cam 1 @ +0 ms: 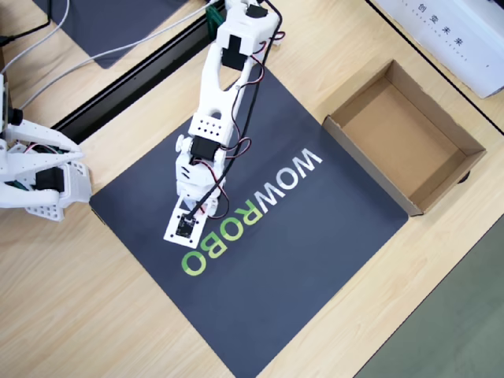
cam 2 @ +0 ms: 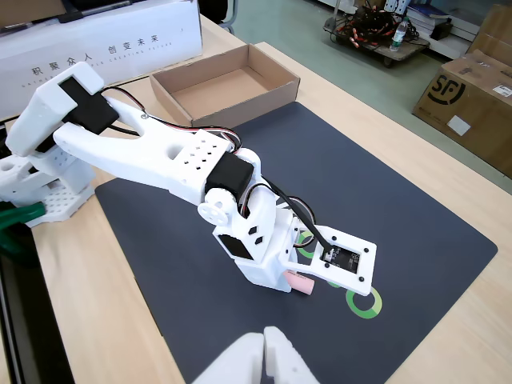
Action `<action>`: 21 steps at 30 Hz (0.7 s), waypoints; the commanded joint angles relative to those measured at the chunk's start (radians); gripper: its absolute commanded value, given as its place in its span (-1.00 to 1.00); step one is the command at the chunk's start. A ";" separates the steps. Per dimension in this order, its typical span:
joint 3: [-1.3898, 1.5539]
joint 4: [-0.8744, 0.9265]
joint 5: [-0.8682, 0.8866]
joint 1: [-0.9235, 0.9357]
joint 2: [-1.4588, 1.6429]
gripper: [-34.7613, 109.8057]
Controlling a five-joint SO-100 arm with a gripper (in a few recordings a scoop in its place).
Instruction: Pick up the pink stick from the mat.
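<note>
The dark mat (cam 1: 315,236) (cam 2: 400,200) with "WOWROBO" lettering lies across the wooden table. The white arm reaches down over the green letters, its gripper (cam 1: 187,224) (cam 2: 316,272) low on the mat. In the fixed view one end of the pink stick (cam 2: 301,283) pokes out from under the gripper, lying on or just above the mat. The wrist's camera board covers the fingers, so I cannot see how the jaws stand. From overhead the arm hides the stick.
An open cardboard box (cam 1: 405,142) (cam 2: 224,84) stands at the mat's edge. A white lettered carton (cam 1: 449,31) (cam 2: 96,40) sits beyond it. A plain dark mat (cam 1: 118,20) and a black rail (cam 1: 134,83) lie near the arm's base.
</note>
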 commanded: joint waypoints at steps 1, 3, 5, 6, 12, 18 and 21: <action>-0.017 0.051 0.009 -0.005 0.120 -0.47; -0.017 0.104 0.011 -0.015 0.170 -0.47; -0.017 0.164 0.011 -0.028 0.224 -0.47; -0.017 0.190 0.011 -0.035 0.250 -0.47; -0.017 0.331 0.012 -0.086 0.394 -0.47; -0.014 0.453 0.029 -0.160 0.520 -0.47; -0.012 0.509 0.051 -0.210 0.572 -0.47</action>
